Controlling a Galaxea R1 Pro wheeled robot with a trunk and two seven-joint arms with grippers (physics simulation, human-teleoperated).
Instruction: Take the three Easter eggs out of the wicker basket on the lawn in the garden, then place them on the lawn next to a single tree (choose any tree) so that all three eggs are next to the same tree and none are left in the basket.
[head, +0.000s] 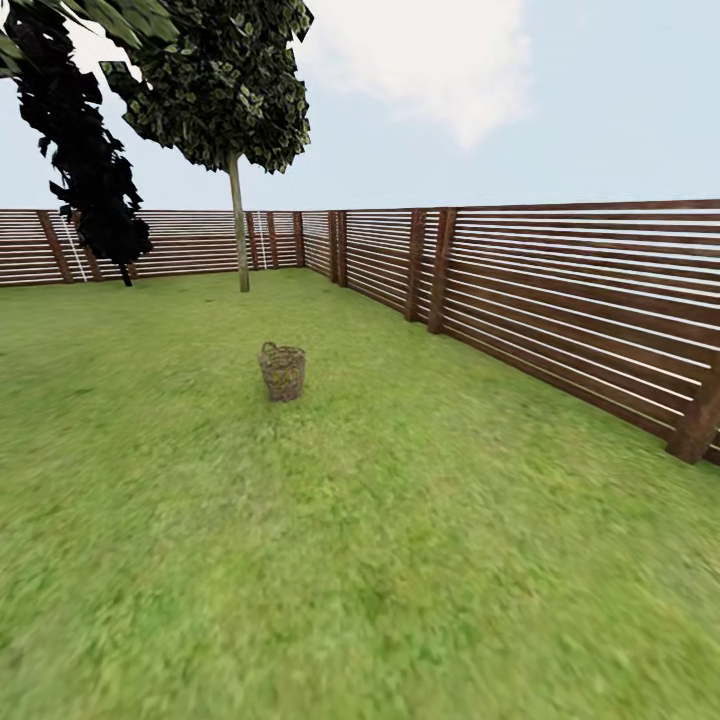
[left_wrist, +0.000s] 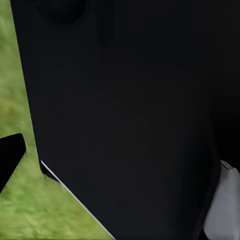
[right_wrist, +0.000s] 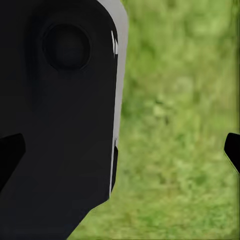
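Observation:
The wicker basket stands upright on the lawn, some way ahead in the head view. At this distance its inside is not visible, so the three Easter eggs are hidden. Beyond it, near the fence corner, rises the tree with a thin bare trunk and a leafy crown. In the right wrist view my right gripper is open, its dark fingertips far apart at the picture's edges, over grass and beside my black body. My left gripper shows one fingertip spread wide, facing my dark body.
A brown slatted wooden fence runs along the right side and across the back. A dark narrow conifer stands at the far left by the fence. Open grass lies between me and the basket.

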